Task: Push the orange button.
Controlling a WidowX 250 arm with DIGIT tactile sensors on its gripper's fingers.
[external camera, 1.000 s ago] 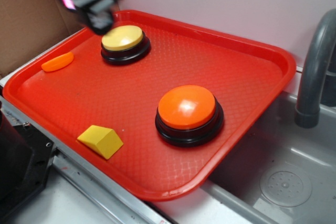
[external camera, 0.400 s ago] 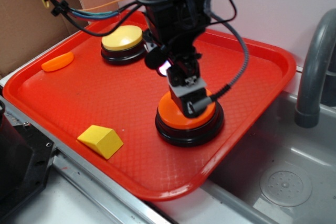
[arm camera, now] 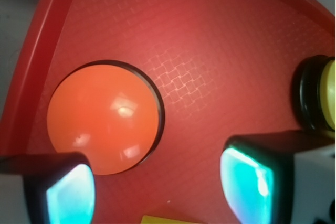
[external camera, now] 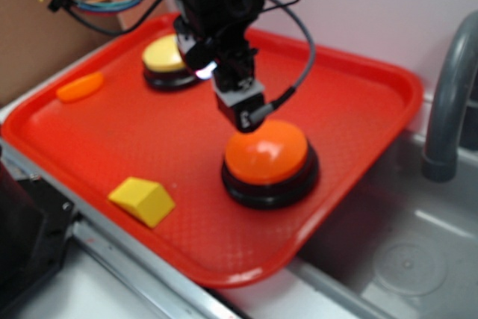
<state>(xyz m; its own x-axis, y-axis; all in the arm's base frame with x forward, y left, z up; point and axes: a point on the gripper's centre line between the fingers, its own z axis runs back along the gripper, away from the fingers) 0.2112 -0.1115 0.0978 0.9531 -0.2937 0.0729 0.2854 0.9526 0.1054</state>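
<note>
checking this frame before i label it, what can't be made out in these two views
- Pincer, exterior view: motion blur and the arm's own body hide the fingertips, so open or shut, and contact with the glossy orange dome button, cannot be told.
- Yellow dome button, exterior view: its right side is hidden by the arm; in the wrist view the right edge cuts it off.
- Yellow wedge block, wrist view: only a sliver shows at the bottom edge.

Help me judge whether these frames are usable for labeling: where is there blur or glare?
Exterior view: soft throughout, gripper smeared, glare patch on the orange button. Wrist view: sharper tray texture, small highlights on the button's dome, fingertips out of focus, glowing cyan.
</note>
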